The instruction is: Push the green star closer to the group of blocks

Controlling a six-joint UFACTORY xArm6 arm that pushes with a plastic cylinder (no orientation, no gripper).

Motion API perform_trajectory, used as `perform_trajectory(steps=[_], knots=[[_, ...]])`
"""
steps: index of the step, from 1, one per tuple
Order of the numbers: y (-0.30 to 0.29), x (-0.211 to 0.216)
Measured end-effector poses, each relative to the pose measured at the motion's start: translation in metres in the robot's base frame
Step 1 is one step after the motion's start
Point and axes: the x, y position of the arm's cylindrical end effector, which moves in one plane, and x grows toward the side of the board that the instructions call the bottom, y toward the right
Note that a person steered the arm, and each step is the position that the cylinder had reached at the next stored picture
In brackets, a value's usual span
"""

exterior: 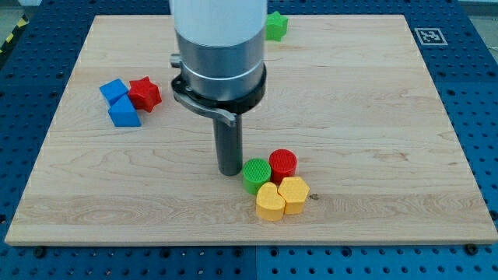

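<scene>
Green star (275, 26) sits at the view's top edge of the board (373, 117), a little right of centre; bright green, ridged top, points only partly readable because its left side is cut off by the arm's white and grey housing (219, 47). It lies flat, alone, touching no other block. Well below it, toward the view's bottom and slightly right of centre, is the group: green cylinder (255, 174) and red cylinder (283, 163) side by side and touching, with a yellow heart (269, 203) and a yellow hexagon-like block (295, 193) packed just under them, all four in contact. The star and this group are well apart, with bare wood between them on the view's right side of the housing. The rod comes straight down from the housing; my tip (230, 172) rests on the board just left of the green cylinder, close enough that I cannot tell whether it touches. The tip is bare, a plain dark end with nothing gripped or carried, and it is far from the star. At the view's left, apart from everything else, a second cluster: two blue blocks (118, 101), blocky in shape, one set just below the other, and a red star (145, 93) touching them on their right. A black-and-white marker (428, 36) is printed at the board's top right corner. Blue perforated table (478, 93) surrounds the board.
</scene>
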Motion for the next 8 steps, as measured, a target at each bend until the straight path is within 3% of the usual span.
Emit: perform_trajectory(steps=[1, 3, 4, 5, 7, 8], knots=[[-0.007, -0.061], [-0.018, -0.248], [0.013, -0.312], [0.091, -0.314], [0.117, -0.302], [0.126, -0.268]])
